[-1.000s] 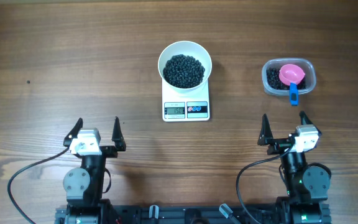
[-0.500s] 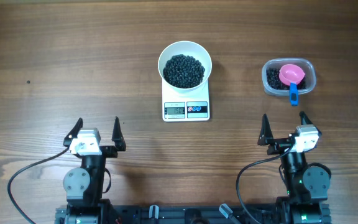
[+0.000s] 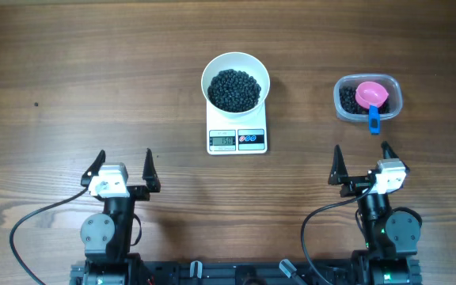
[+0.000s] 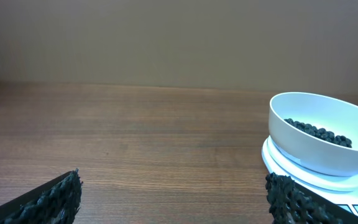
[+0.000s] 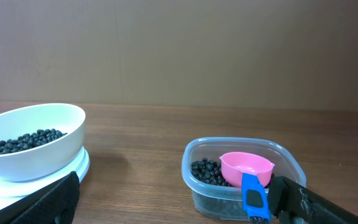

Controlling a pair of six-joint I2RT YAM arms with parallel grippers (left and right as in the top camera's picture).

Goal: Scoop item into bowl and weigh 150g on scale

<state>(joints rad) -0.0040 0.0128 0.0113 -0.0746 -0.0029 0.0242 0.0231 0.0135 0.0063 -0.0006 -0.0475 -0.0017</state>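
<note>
At seven and five o'clock on the table (image 3: 93, 55), two grippers, the left gripper (image 3: 125, 158) and right gripper (image 3: 362, 152), rest with jaws spread wide, well apart from one bowl (image 3: 209, 79) of black beans (image 3: 234, 89) atop one scale (image 3: 237, 139) at twelve, one clear container (image 3: 342, 108) holding one pink scoop (image 3: 370, 95) at two, one stray bean (image 3: 36, 104) at ten.

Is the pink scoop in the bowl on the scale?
No, the pink scoop lies in the clear container to the right, apart from the bowl on the scale.
</note>
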